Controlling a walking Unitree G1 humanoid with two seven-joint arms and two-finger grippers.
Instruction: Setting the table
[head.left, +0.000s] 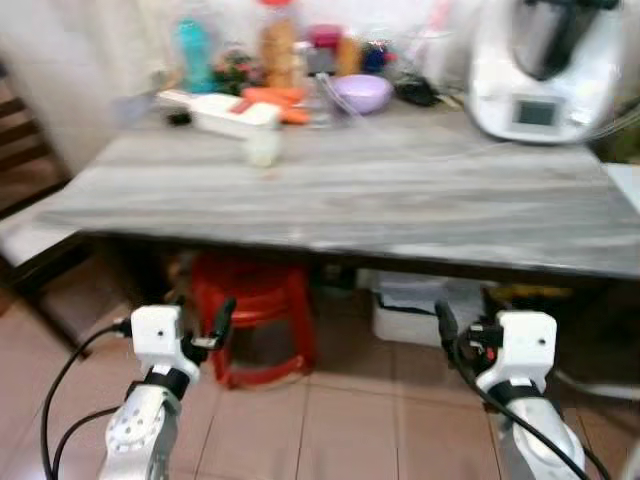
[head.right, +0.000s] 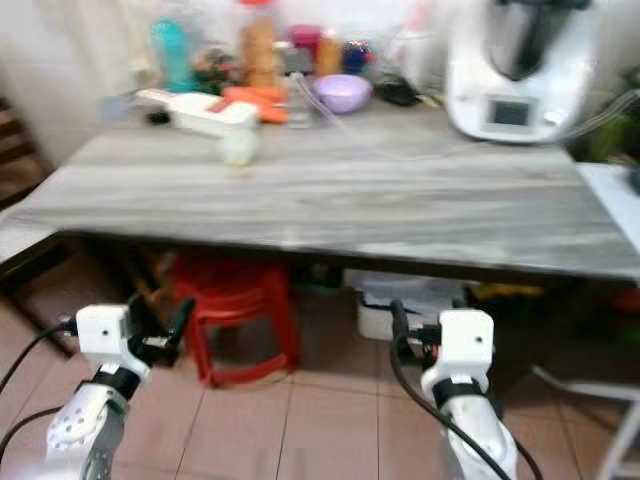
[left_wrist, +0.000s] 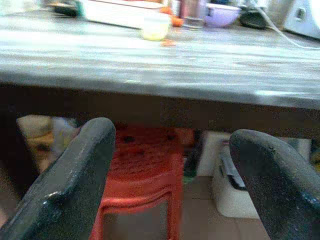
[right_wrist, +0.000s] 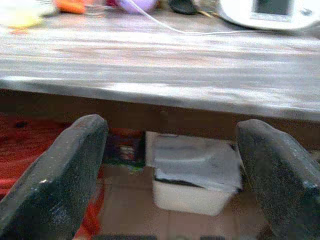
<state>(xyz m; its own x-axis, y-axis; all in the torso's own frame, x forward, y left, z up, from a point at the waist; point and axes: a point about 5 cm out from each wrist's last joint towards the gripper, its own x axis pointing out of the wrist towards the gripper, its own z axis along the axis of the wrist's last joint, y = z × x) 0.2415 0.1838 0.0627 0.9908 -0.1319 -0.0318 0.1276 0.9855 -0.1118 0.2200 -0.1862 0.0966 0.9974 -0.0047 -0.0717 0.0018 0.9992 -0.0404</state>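
Fingers on both grippers stand wide apart and hold nothing: the left gripper (left_wrist: 170, 175) sits low at the lower left of the head view, the right gripper (right_wrist: 172, 175) low at the lower right, both slightly above the level of the grey wood-grain table (head.left: 400, 200) and short of its near edge. That table fills the middle of the frame, its near half bare. Along its far edge, at the upper left, lie a small pale cup (head.left: 262, 148), a long white tray (head.left: 225, 112) behind it, something orange (head.left: 275, 98) beside the tray, a teal bottle (head.left: 194, 55) and a few jars too blurred to name. A lilac bowl (head.left: 362, 92) sits at top centre, and a white kitchen machine (head.left: 535, 75) with a small screen stands at the upper right, a thin white cord (right_wrist: 200, 31) trailing from it across the tabletop. Under the table a red plastic stool (head.left: 262, 325) stands ahead of the left gripper, and a white lidded box (right_wrist: 192, 180) rests on the tiled floor (head.left: 350, 430) ahead of the right one. No writing or label is sharp enough to read.
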